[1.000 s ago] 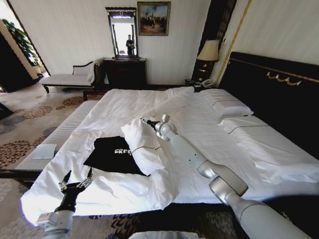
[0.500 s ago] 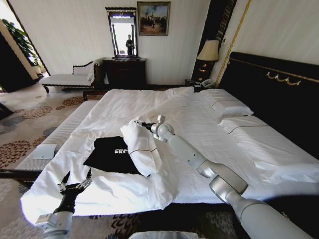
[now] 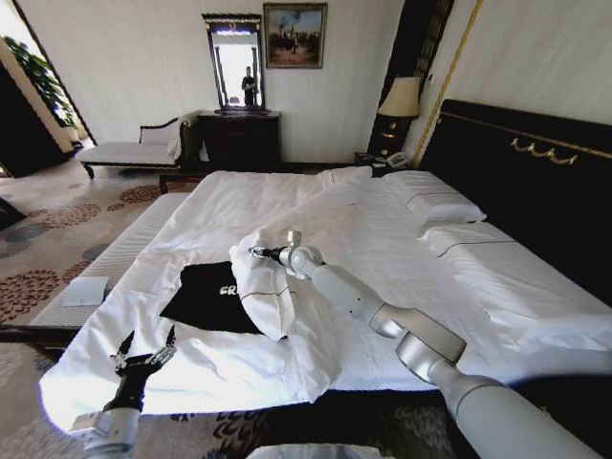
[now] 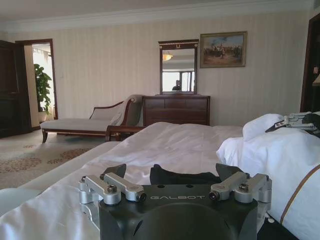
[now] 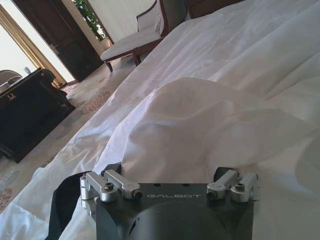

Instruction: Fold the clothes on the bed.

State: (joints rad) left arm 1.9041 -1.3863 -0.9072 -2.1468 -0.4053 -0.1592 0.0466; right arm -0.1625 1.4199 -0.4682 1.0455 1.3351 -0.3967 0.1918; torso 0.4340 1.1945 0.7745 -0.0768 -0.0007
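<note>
- Centrally, a black T-shirt [image 3: 215,296] with white lettering lies flat on the near left part of a very large white bed [image 3: 316,206]; it looks small against the bedding, and its long axis seems to run roughly along the bed's near edge.
- Partly over the shirt's right side sits a bunched fold of white duvet [image 3: 263,282]; the fold hides the end of the lettering and the shirt's right edge, so that side cannot be seen.
- Reaching in from the lower right, the right arm stretches across the bed; the right gripper [image 3: 256,252] is at the top of that duvet fold, just above and to the right of the shirt; in the right wrist view the right gripper [image 5: 170,187] has its fingers spread apart, with white cloth ahead of them and a dark patch of shirt [image 5: 67,200] low to one side; whether the fingertips touch the cloth cannot be told.
- Low at the near left corner, the left gripper [image 3: 145,359] hovers just inside the bed's edge, fingers spread wide and holding nothing; the shirt lies ahead of it, farther onto the bed.
- Judging by position, the left gripper has the clearer line to the shirt's near hem, while the right gripper is nearer overall but has the duvet between it and the shirt.
</note>
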